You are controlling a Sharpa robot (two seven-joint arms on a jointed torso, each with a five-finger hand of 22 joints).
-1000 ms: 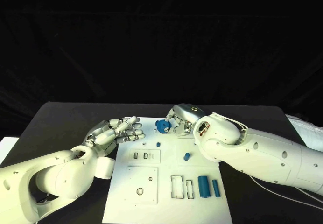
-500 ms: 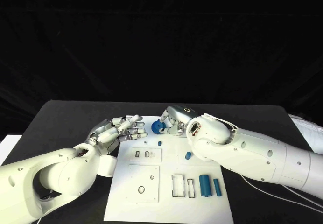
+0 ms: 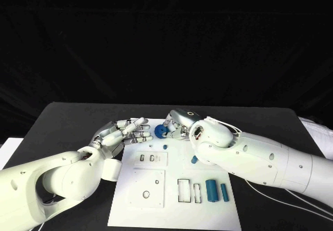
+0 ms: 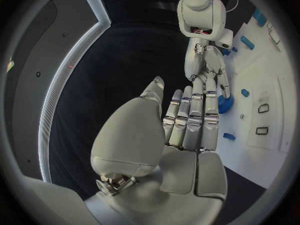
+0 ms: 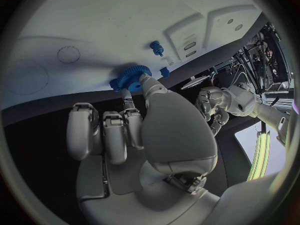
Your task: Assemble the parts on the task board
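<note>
My right hand (image 3: 178, 126) pinches a blue toothed gear (image 3: 161, 131) between thumb and a finger, just above the far edge of the white task board (image 3: 173, 204). The right wrist view shows the gear (image 5: 130, 76) at the fingertips over the board (image 5: 94, 25). Close to the gear on its left is my left hand (image 3: 126, 134), open, fingers stretched toward it and holding nothing. In the left wrist view the gear (image 4: 225, 104) sits just beyond my left hand's fingertips (image 4: 199, 96), under the right hand (image 4: 206, 70).
Small blue pegs lie on the board (image 3: 165, 146) (image 3: 194, 159), and two blue cylinders (image 3: 210, 190) (image 3: 223, 192) lie beside rectangular slots (image 3: 182, 191). Oval and round holes mark the board's left panels (image 3: 146, 194). Black table surrounds the board.
My right hand has carried the gear slightly left, closer to the left hand. The left hand has edged a little toward it.
</note>
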